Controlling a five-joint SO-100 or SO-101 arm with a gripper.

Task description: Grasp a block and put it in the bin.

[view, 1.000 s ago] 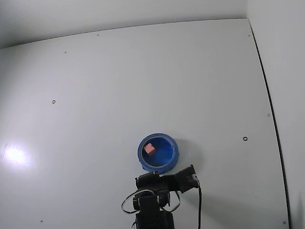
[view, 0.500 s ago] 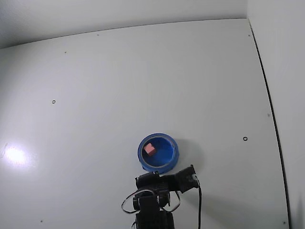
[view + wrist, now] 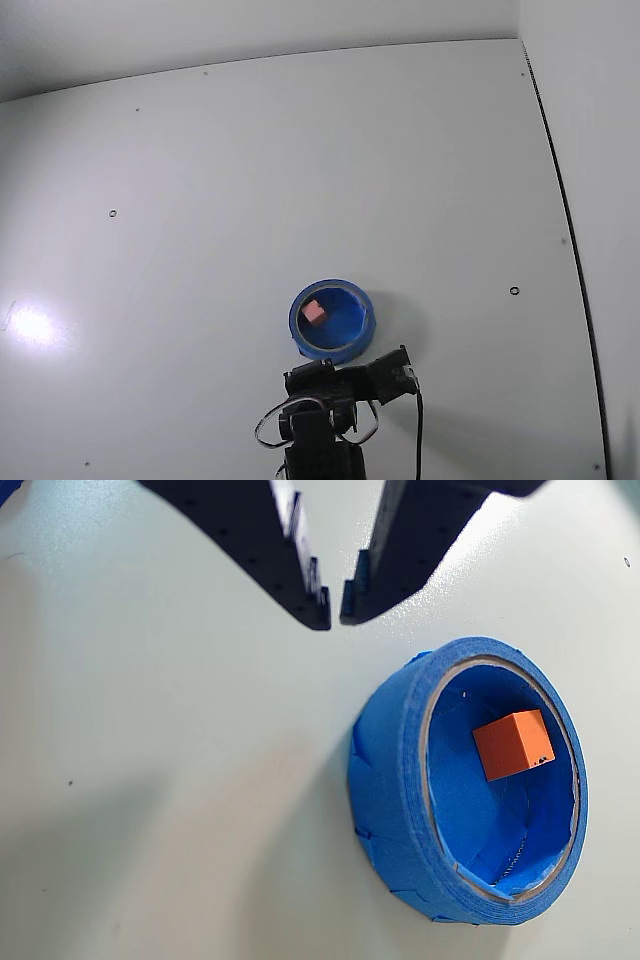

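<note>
Blue bin (image 3: pixel 400 810) near the table's (image 3: pixel 300 150) bottom edge in the fixed view already cradles the block (image 3: pixel 513 744), so the gripper (image 3: pixel 335 608) hangs just beside it, tips nearly pressed together, pinching nothing, job looking done.

No text, label, brand, number or sign can be read in either view. The blue bin (image 3: pixel 395 810), the block (image 3: pixel 513 744) inside it, the black claw (image 3: pixel 334 608) and the white table (image 3: pixel 300 170) all show plain surfaces without legible markings.
</note>
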